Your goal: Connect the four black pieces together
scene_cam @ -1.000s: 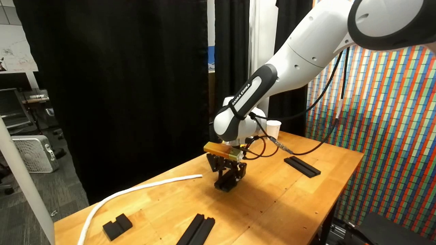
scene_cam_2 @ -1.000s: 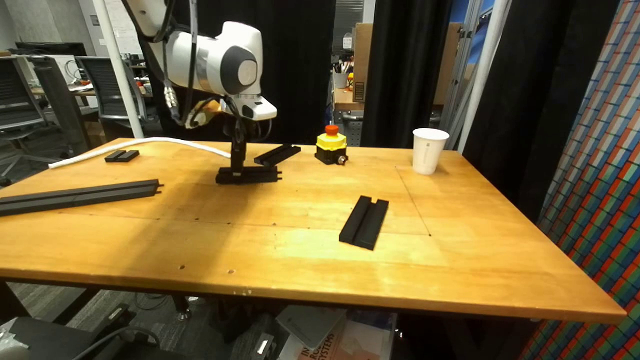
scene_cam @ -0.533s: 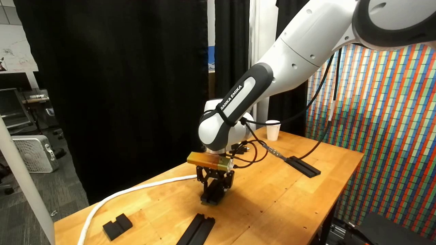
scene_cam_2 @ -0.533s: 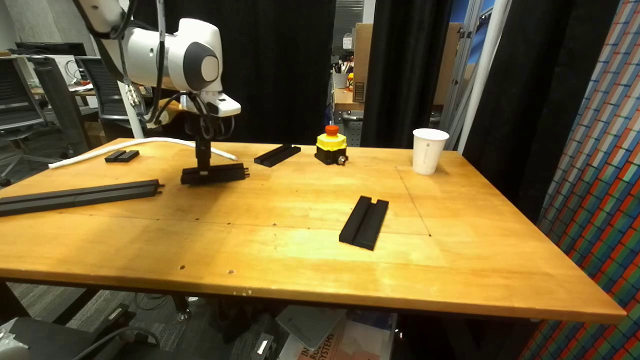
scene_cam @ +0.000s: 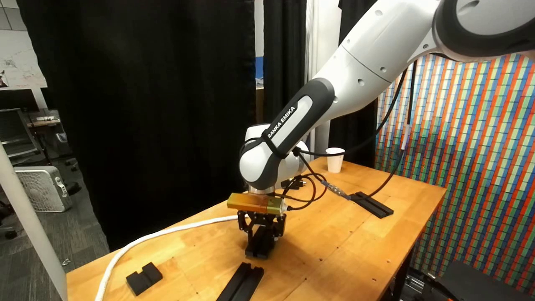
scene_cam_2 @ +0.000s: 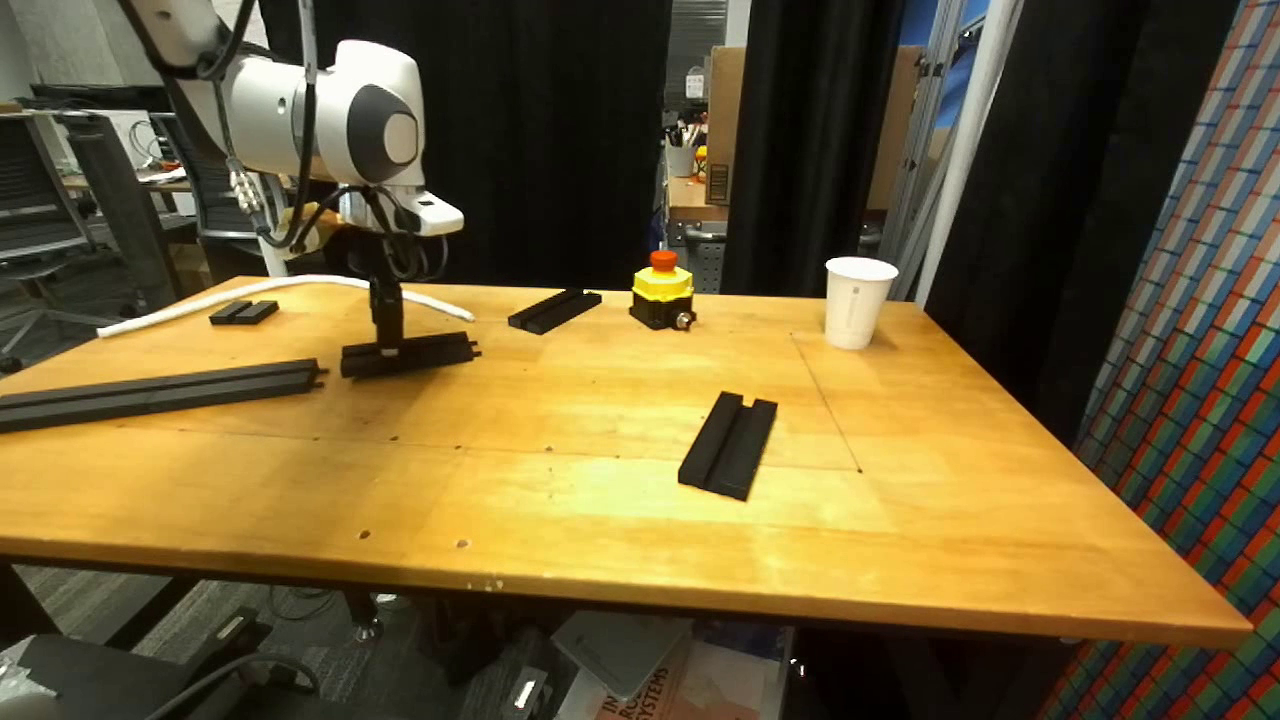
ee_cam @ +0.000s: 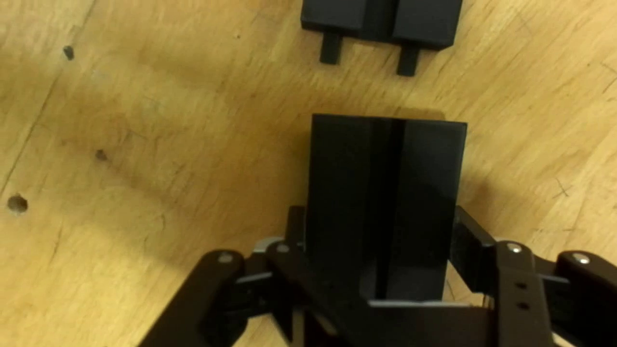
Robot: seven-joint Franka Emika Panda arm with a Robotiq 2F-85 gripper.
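My gripper point(scene_cam: 262, 241) is shut on a black piece point(scene_cam: 258, 253), gripped by its long sides. The held piece also shows in an exterior view point(scene_cam_2: 440, 352) and in the wrist view point(ee_cam: 352, 193). It seems slightly above the table, with two prongs on its back end. A long black strip point(scene_cam_2: 150, 393) with a seam lies before it. The strip's two-pronged end point(ee_cam: 381, 21) faces the held piece's flat end, apart by a small gap. Another black piece point(scene_cam_2: 728, 445) lies toward the table front. One more point(scene_cam_2: 555, 310) lies farther back.
A small chunky black block point(scene_cam: 144, 278) and a white cord point(scene_cam: 175, 229) lie along the table's back side. A red button on a yellow base point(scene_cam_2: 662, 290) and a white paper cup point(scene_cam_2: 858, 300) stand at the back.
My gripper has carried the held piece toward the long strip, leftward and nearer in the exterior views, and turned it slightly. The last half second shows only a small shift. The other pieces stay put.
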